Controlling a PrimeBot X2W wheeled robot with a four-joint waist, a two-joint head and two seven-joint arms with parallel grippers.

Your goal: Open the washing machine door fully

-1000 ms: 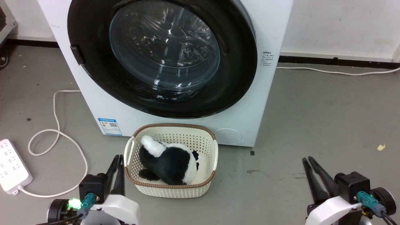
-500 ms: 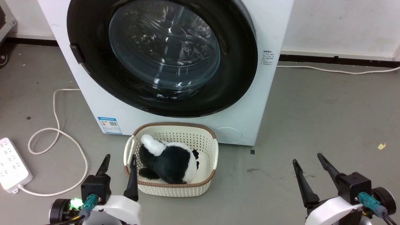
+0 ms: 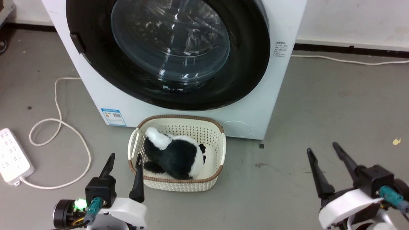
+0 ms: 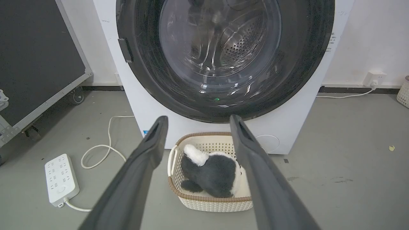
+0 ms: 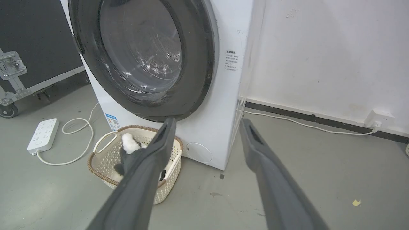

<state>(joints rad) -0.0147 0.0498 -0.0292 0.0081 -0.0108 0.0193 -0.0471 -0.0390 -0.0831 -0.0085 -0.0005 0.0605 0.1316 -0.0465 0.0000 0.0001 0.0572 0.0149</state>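
Glossy black and round: the washing machine door (image 3: pixel 169 41), shut flush against the front of the white washing machine (image 3: pixel 105 99). Its upper arc was cut off by the top edge of the head view. The drum behind the glass was hard to make out through reflections (its perforations showed in the left wrist view).

Left gripper (image 3: pixel 125 155): fingers spread apart, holding nothing, low beside the near left corner of a cream basket (image 3: pixel 179 187) containing a black-and-white plush toy (image 3: pixel 175 156).

Right gripper (image 3: pixel 321 147): likewise parted and empty, above the grey floor (image 3: pixel 319 105), well apart from the door.

Both wrists sat low, fingers pointing toward the machine. The arms behind them were cut off.
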